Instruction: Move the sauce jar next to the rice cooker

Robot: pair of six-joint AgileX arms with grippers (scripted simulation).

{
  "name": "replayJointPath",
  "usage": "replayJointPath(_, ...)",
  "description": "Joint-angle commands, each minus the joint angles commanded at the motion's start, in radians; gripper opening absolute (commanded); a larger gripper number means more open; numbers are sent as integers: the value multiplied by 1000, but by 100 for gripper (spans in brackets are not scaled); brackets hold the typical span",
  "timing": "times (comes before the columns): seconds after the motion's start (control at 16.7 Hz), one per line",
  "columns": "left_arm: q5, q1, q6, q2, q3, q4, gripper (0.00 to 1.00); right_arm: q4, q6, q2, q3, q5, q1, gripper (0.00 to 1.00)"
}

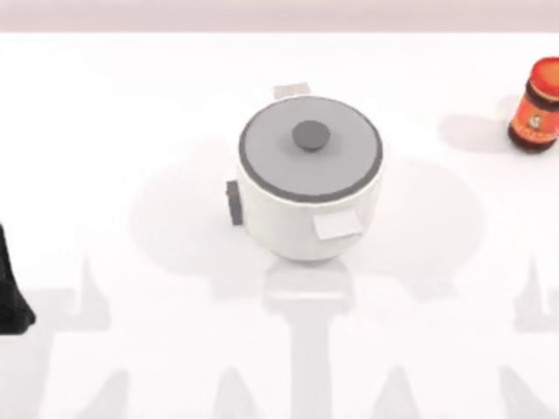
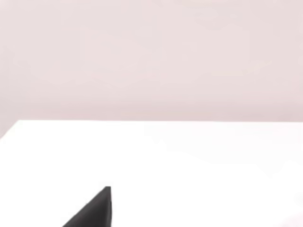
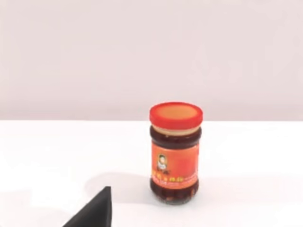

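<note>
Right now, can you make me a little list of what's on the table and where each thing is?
rice cooker: white, grey lid on, middle of the table
sauce jar: upright, red lid on, far right, well apart from the cooker
left arm: at the left edge, away from both
right gripper: faces the jar, not touching it
task: not done yet

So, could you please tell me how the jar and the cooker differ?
The jar is far smaller than the cooker. The jar is dark glass with a red lid and orange label; the cooker is white with a grey lid and knob. The jar stands at the table's right edge, the cooker mid-table. Both stand upright, lids on.
</note>
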Motion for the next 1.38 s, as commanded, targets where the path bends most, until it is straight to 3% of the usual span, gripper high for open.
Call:
replayJointPath(0.3, 0, 0, 0, 0, 0, 0, 100, -54, -1, 55, 35, 2, -4, 100)
replayJointPath(0.6, 0, 0, 0, 0, 0, 0, 100, -292, -5, 327, 266, 18, -31, 100)
replayJointPath(0.9, 0, 0, 0, 0, 0, 0, 100, -580, -11, 734, 719, 36, -65, 100)
replayJointPath(1.38, 0, 0, 0, 0, 0, 0, 100, -904, -49, 1499, 1698, 28, -82, 100)
